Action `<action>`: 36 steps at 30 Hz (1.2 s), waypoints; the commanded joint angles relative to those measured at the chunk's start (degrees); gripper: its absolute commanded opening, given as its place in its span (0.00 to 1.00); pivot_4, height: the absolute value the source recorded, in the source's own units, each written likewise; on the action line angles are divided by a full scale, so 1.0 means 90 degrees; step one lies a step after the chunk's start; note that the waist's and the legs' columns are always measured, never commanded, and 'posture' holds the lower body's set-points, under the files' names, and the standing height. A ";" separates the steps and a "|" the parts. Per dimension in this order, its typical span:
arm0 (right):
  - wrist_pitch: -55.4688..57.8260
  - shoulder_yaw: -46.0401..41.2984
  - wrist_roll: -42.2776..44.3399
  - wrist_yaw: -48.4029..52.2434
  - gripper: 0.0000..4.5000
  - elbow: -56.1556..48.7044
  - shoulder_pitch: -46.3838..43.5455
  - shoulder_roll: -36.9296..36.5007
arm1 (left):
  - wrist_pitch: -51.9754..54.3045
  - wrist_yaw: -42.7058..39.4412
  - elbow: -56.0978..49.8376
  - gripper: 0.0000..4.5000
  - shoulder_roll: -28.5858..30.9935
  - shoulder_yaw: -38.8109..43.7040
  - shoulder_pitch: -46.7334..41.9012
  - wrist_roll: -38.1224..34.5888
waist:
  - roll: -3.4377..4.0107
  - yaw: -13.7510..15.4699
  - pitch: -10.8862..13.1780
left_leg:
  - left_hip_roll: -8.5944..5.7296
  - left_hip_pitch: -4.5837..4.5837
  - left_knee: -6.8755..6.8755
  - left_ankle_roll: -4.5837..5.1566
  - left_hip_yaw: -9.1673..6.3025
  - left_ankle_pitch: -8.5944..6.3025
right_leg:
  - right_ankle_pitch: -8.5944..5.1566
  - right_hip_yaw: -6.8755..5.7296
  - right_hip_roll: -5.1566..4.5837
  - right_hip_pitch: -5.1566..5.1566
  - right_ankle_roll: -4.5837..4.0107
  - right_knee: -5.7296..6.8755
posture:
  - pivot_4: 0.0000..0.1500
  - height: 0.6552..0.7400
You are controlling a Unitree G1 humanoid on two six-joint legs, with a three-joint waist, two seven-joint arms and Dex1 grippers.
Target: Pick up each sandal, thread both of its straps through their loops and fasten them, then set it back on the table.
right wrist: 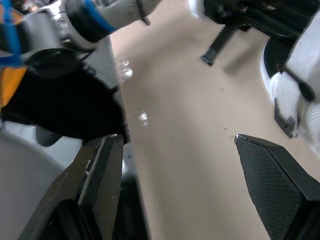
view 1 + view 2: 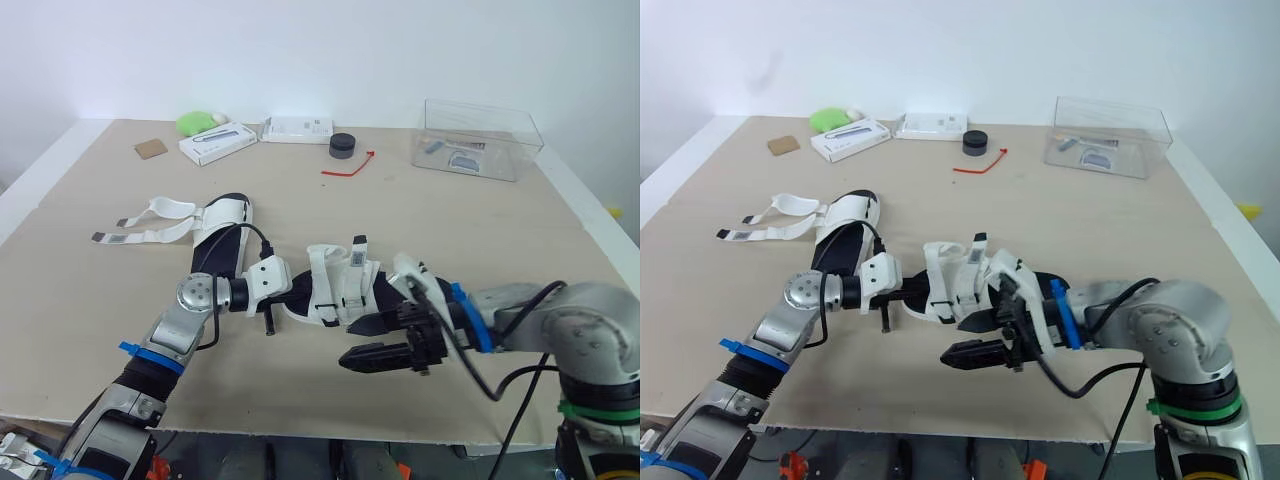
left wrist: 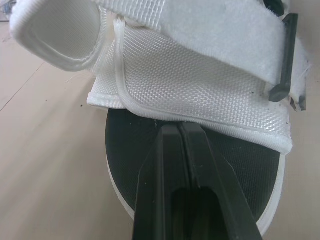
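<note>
Two sandals lie on the bench [image 2: 480,230], and I judge the job about half done. The near sandal [image 2: 335,285] sits in the middle of the bench, between my two arms, with both white straps arched across its footbed. One strap [image 3: 210,30] runs through a black plastic loop [image 3: 282,55], so I judge this sandal threaded, though I cannot tell whether each strap is pressed fully down. The far sandal [image 2: 222,235] lies behind it, toward my left, and is unfastened. Its loose straps [image 2: 150,222] trail flat on the bench away from the shoe, so both need threading and fastening. My left fingers [image 3: 165,170] are pressed together with nothing between them, their tips at the open end of the near sandal, over its black footbed. My right fingers [image 1: 97,180] are spread wide and hold nothing, hovering just beside the near sandal on the side nearest me. The near sandal has woven white fabric straps with stitched edges, a dark textured footbed and a pale sole rim.
</note>
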 commanded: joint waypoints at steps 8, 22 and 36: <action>-0.0595 0.0274 -0.0712 -0.0590 0.85 -0.0053 -0.0050 0.0141 | 0.0176 -0.0005 0.0244 0.00 0.0137 -0.0141 0.0158 0.0305 | 0.0000 0.0000 0.0001 | 0.0000 -0.0003 -0.0001 0.0000 0.0002 0.0001 | -0.0001 -0.0015 0.0004 0.0000 0.0000 0.0000 | 1.00 1.00; -0.0625 0.0562 -0.1018 -0.0951 0.85 0.0088 -0.0147 0.0445 | 0.0192 0.0043 0.0216 0.00 0.0097 -0.0138 0.0172 0.0287 | -0.0001 -0.0005 0.0000 | 0.0004 0.0001 0.0000 0.0000 -0.0001 0.0001 | -0.0001 -0.0021 0.0005 0.0000 -0.0003 0.0000 | 1.00 1.00; -0.0022 0.0658 -0.1007 -0.1062 0.85 0.0468 -0.0321 0.0743 | 0.0184 0.0107 0.0188 0.00 0.0068 -0.0143 0.0240 0.0300 | 0.0000 -0.0010 -0.0005 | 0.0027 0.0019 0.0000 0.0004 -0.0004 0.0006 | 0.0017 -0.0043 0.0021 0.0006 -0.0032 0.0002 | 1.00 1.00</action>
